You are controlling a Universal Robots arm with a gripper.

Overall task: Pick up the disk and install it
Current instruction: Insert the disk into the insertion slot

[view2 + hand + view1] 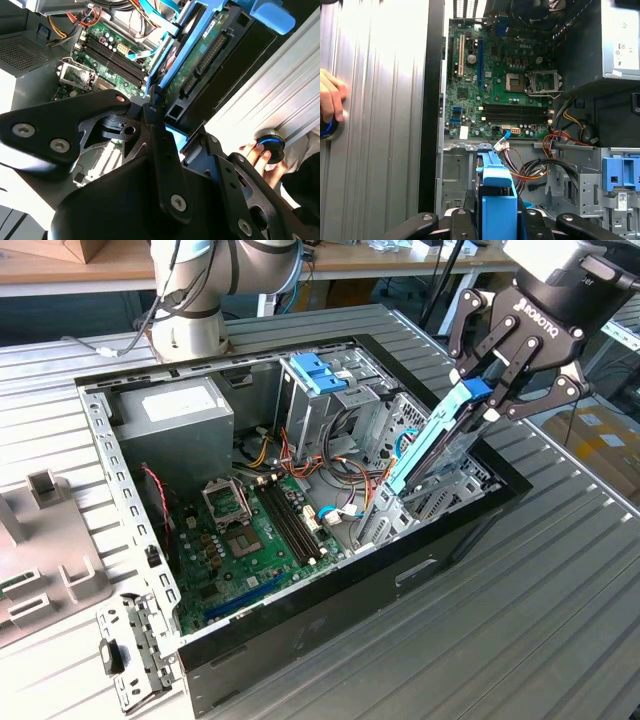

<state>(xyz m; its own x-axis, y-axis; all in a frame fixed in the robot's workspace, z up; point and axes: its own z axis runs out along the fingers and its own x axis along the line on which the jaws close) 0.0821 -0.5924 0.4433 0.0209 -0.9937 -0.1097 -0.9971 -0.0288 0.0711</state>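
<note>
One end effector [483,400] clenched on the disk [432,445], held tilted.
Open computer case [330,615] sits directly beneath it.

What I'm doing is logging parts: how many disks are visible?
1. The disk is held in the gripper, tilted over the case at the exterior view's right. Others may be hidden inside.
</note>
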